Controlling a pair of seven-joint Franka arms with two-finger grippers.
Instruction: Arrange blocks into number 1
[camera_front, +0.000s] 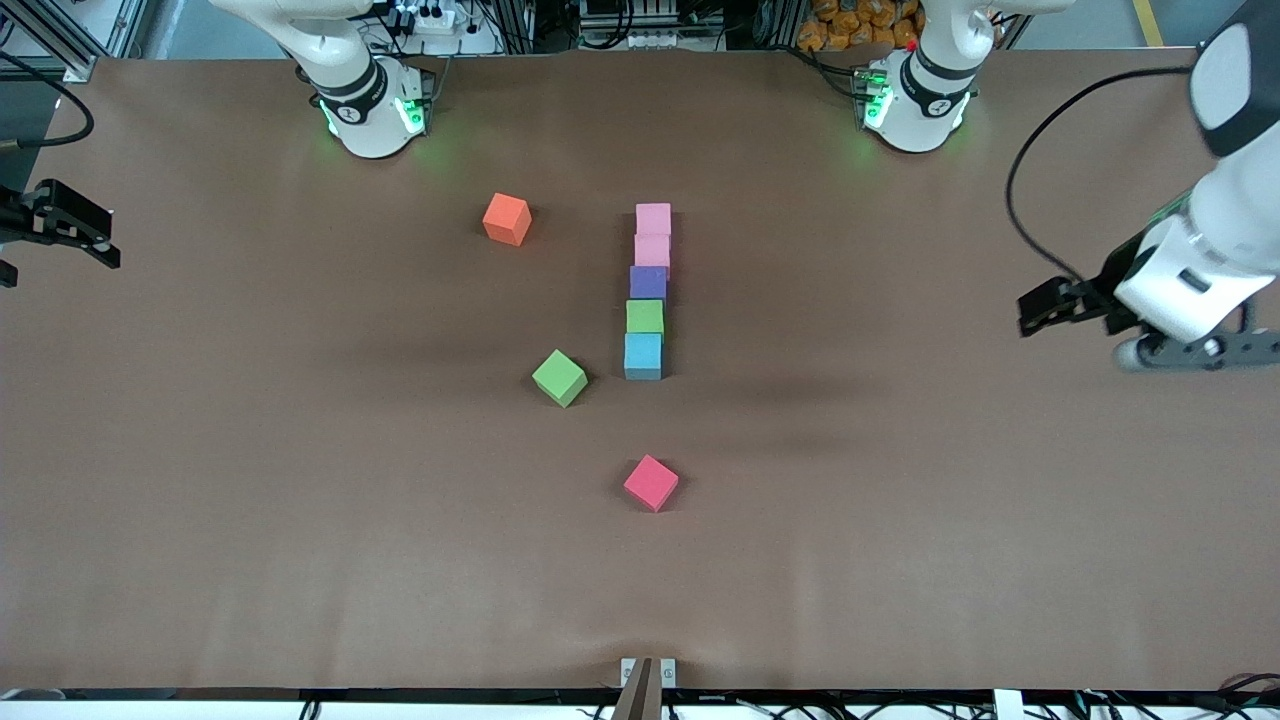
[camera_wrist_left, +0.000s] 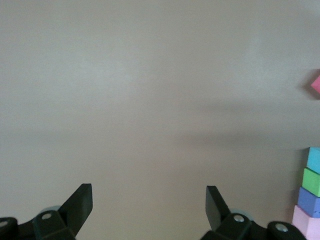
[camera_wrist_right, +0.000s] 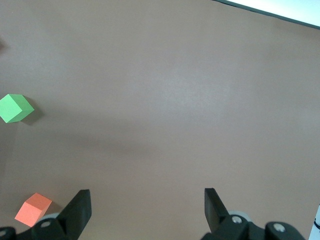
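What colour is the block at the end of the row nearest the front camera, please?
Light blue block, clearest in the front view.

The blocks (camera_front: 648, 283) look matt and foam-like, the tabletop (camera_front: 300, 450) a smooth matt brown sheet, the arms (camera_front: 1200, 260) glossy white plastic.

The table (camera_front: 250, 450) is plain brown, without pattern. The row of blocks has, from the end nearest the robots' bases, a light pink block (camera_front: 653, 218), a second light pink block (camera_front: 652, 250), a purple block (camera_front: 648, 283), a green block (camera_front: 645, 316) and a light blue block (camera_front: 643, 355). Beside this row, toward the right arm's end, lie an orange block (camera_front: 507, 219) and a loose green block (camera_front: 559, 377). Nearer to the front camera than the row is a red-pink block (camera_front: 651, 482). All blocks are single-coloured.
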